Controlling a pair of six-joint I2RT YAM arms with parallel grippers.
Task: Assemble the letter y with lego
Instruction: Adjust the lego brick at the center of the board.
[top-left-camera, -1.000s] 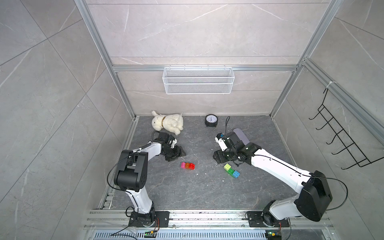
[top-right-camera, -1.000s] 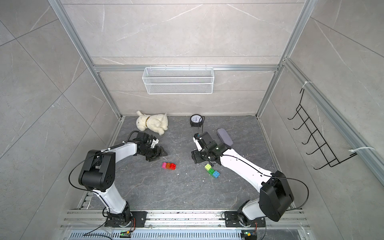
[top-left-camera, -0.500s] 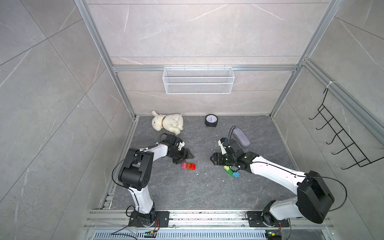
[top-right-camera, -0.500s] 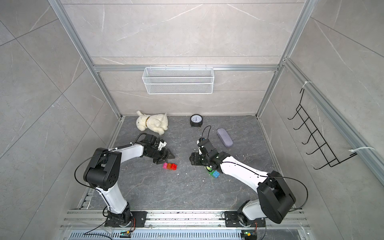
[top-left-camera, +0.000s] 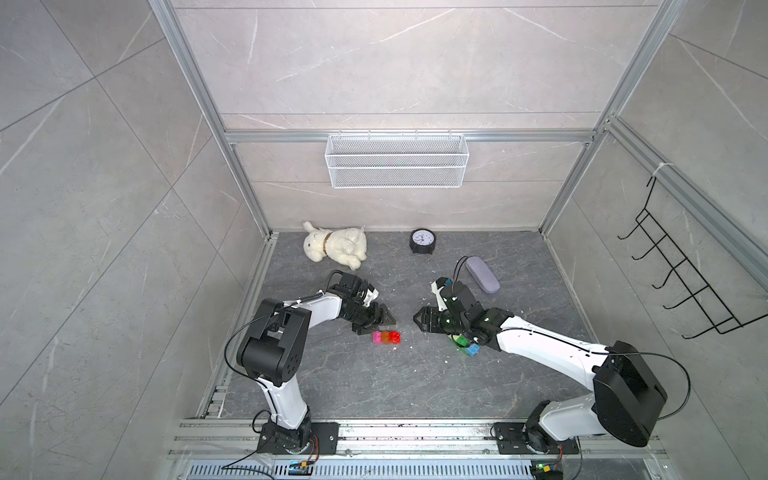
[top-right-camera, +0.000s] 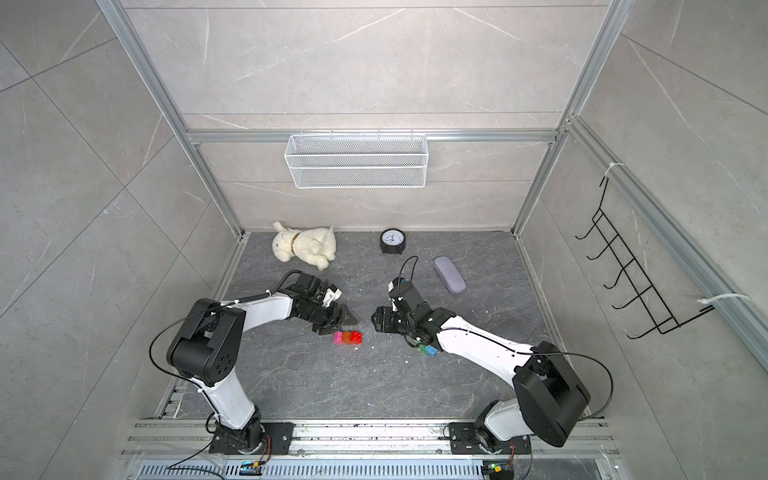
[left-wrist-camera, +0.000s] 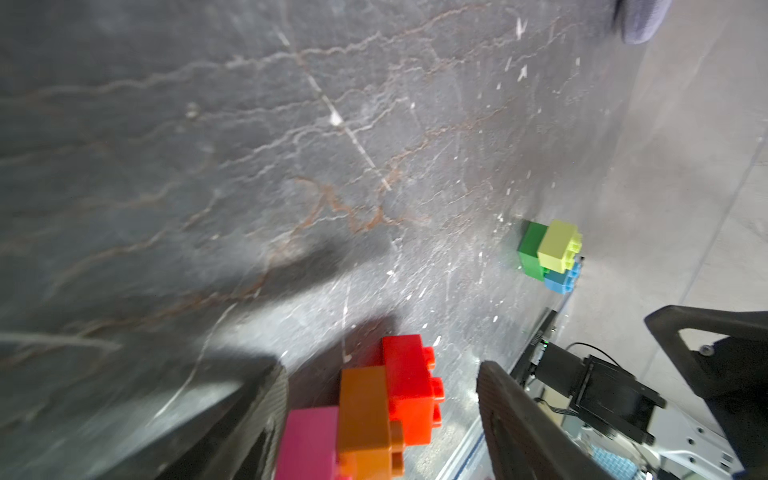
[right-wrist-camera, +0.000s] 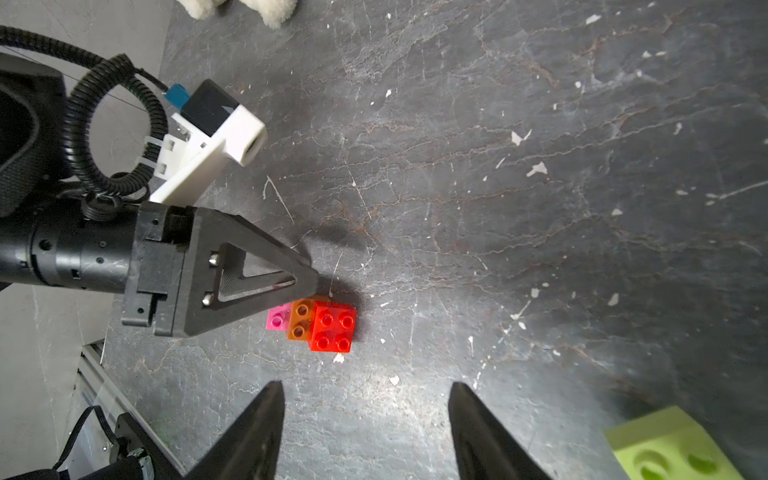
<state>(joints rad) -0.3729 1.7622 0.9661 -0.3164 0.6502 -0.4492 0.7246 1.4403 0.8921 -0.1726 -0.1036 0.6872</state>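
Observation:
The pink-orange-red lego stem (top-left-camera: 386, 337) lies flat on the dark floor, also seen as the stem (top-right-camera: 348, 337). My left gripper (top-left-camera: 380, 318) hangs close behind it. In the left wrist view the stem (left-wrist-camera: 374, 407) sits between the open gripper (left-wrist-camera: 381, 368), with a clear gap beside the red brick. The green, yellow-green and blue bricks (top-left-camera: 465, 345) are joined in a clump (left-wrist-camera: 548, 255), partly under my right arm. My right gripper (top-left-camera: 422, 320) is open and empty (right-wrist-camera: 365, 386), pointing at the stem (right-wrist-camera: 320, 326). The yellow-green brick (right-wrist-camera: 673, 449) is beside it.
A plush dog (top-left-camera: 334, 247), a small black clock (top-left-camera: 422, 241) and a grey case (top-left-camera: 481, 274) lie toward the back wall. A white wire basket (top-left-camera: 397, 166) hangs on that wall, and a black hook rack (top-left-camera: 681, 291) on the right wall.
My left gripper has moved right and a little back, up to the stem. My right gripper has swung left toward the centre, and its arm now partly covers the green clump.

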